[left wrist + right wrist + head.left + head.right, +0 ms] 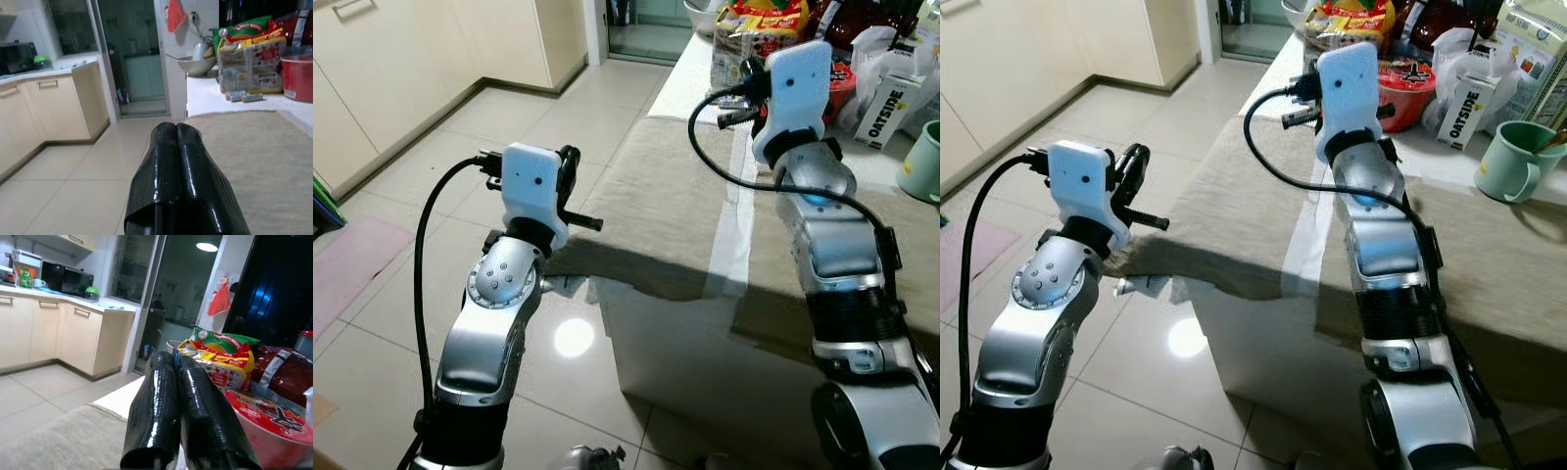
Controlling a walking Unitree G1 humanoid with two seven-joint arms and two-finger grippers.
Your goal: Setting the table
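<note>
Over the bench (636, 362), draped with a beige tablecloth (675, 196) whose near-left corner sags off the edge. Left gripper (175, 128) beside that corner, fingers pressed together, empty. Right gripper (170, 357) above the cloth, toward the snack packets (759, 24) and red noodle bowl (1408, 88) at the far end, fingers together too. Likely soft, light, prone to bunching and sliding; best pinched at the hanging corner hem, pulled gently to avoid dragging the green mug (1513, 162).
</note>
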